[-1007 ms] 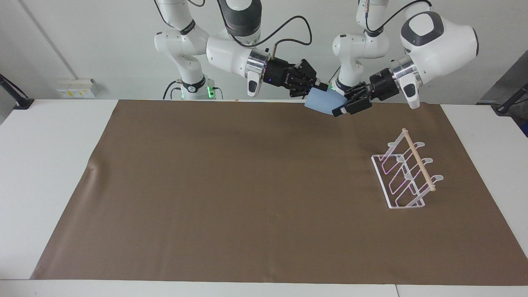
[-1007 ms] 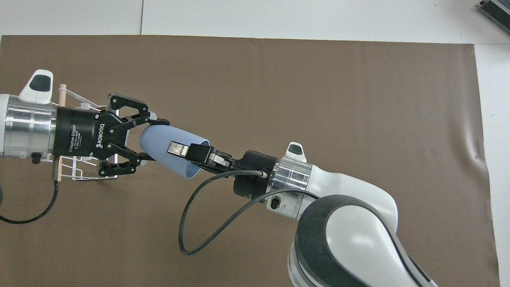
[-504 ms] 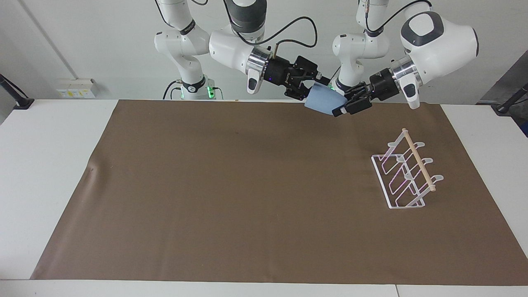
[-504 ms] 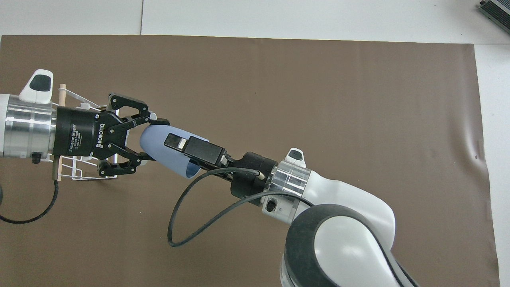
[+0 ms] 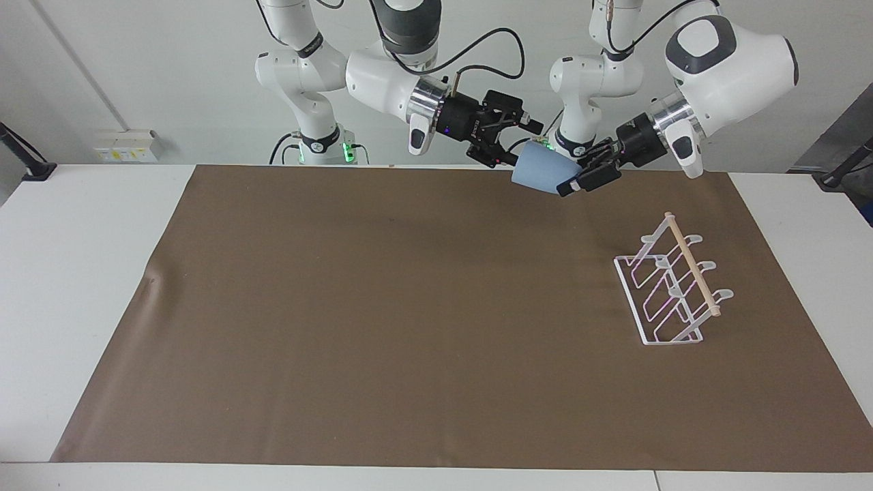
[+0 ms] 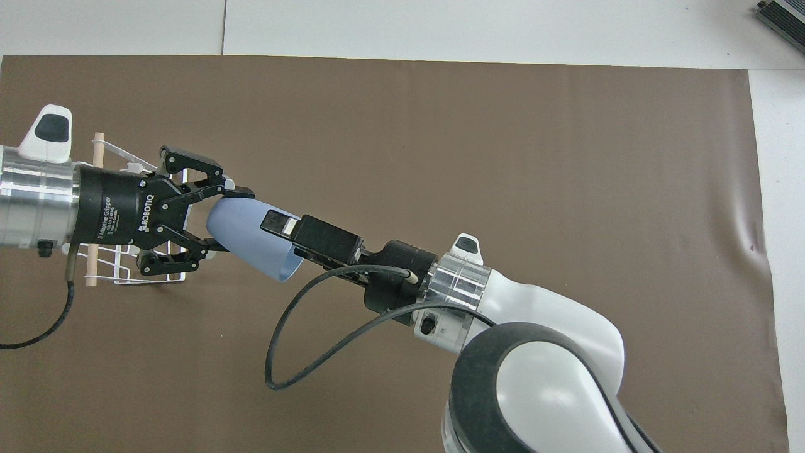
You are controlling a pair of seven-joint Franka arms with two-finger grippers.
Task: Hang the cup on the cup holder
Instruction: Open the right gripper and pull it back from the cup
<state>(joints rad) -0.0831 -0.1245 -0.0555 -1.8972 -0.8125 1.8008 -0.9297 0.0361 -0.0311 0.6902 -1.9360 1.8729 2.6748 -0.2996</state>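
Cup held in the air by the left gripper, right gripper just free of it

Facing view: the cup [image 5: 541,176] hangs tilted over the brown mat's [image 5: 382,327] edge nearest the robots, its base clamped between the fingers of the left gripper [image 5: 576,181]; the right gripper [image 5: 520,142] stands with its fingers spread beside the rim, which hides one fingertip. The cup holder [image 5: 672,283] stands on the mat toward the left arm's end, well apart from the cup. Overhead view: the left gripper [image 6: 223,217] covers most of the cup holder [image 6: 116,270], and the right gripper [image 6: 286,229] overlaps the cup [image 6: 251,236]. Against half a second ago, cup and left gripper have shifted slightly toward the holder, clear of the right fingers.
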